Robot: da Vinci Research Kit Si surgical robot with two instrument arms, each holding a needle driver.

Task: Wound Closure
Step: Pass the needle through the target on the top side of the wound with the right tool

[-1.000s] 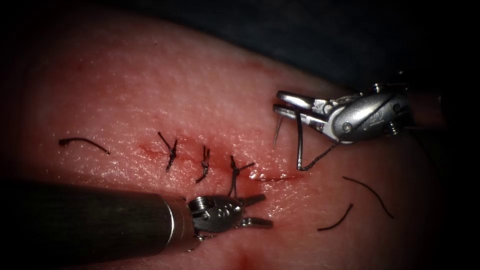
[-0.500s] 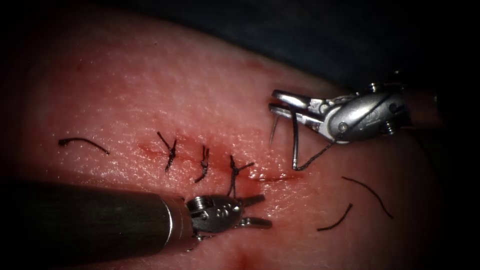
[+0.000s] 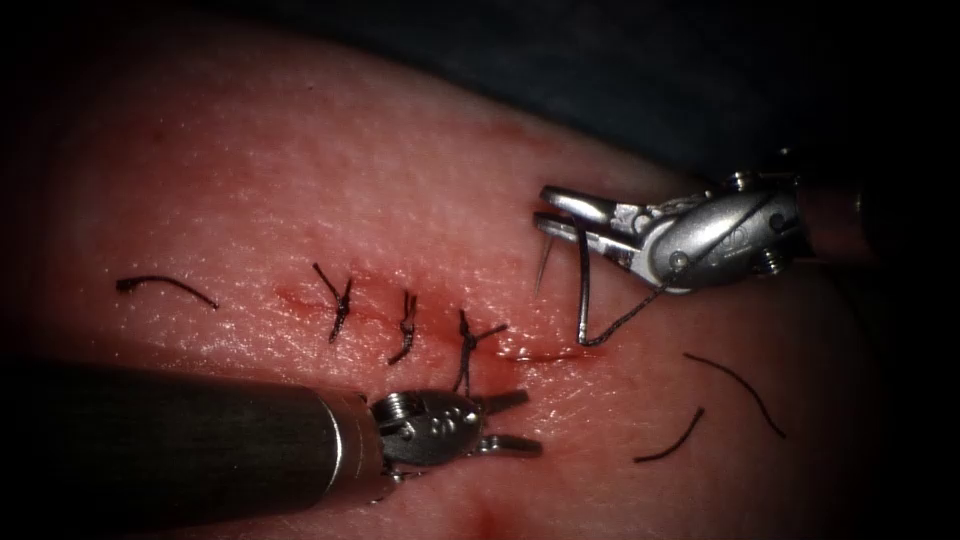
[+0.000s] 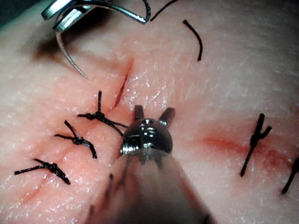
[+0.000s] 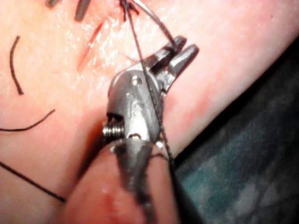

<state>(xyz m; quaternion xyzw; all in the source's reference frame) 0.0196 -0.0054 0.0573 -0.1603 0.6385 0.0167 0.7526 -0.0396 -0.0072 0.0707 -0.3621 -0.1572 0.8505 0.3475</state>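
endoscope view: the right arm's silver wristed needle driver (image 3: 541, 213) has slid a little to the picture's left and slightly down since a second ago, carrying the thin curved steel needle (image 3: 581, 290) with it. its jaws are clamped on the needle near the middle of the curve. the pointed end (image 3: 541, 268) hangs free above the pink pork belly tissue (image 3: 300, 190), not in it, on the right of the stitched stretch. the tail end sits low by the short open red cut (image 3: 545, 354), and whether it touches the skin i cannot tell. black braided thread (image 3: 632, 313) runs from that end up to the tool body. the left arm's dark-shafted silver needle driver (image 3: 522, 422) has not moved. its jaws are spread at a narrow v, holding nothing, below the cut.

counts: three black knotted stitches (image 3: 407, 326) in a row, three loose black cut thread ends (image 3: 166, 286) on the skin (one far left, two at right), one needle, two tools.

left wrist view: left tool (image 4: 152, 113) with jaws apart, empty, just off the tissue (image 4: 219, 60) beside the open cut (image 4: 122, 84). three knots (image 4: 98, 115) lie alongside. the needle (image 4: 70, 58) is held in the right tool's jaws, tip clear of the skin.

right wrist view: right tool (image 5: 180, 50) closed on the needle (image 5: 156, 18), thread (image 5: 148, 88) draped across its body. cut (image 5: 89, 45) nearby on the tissue (image 5: 238, 42).
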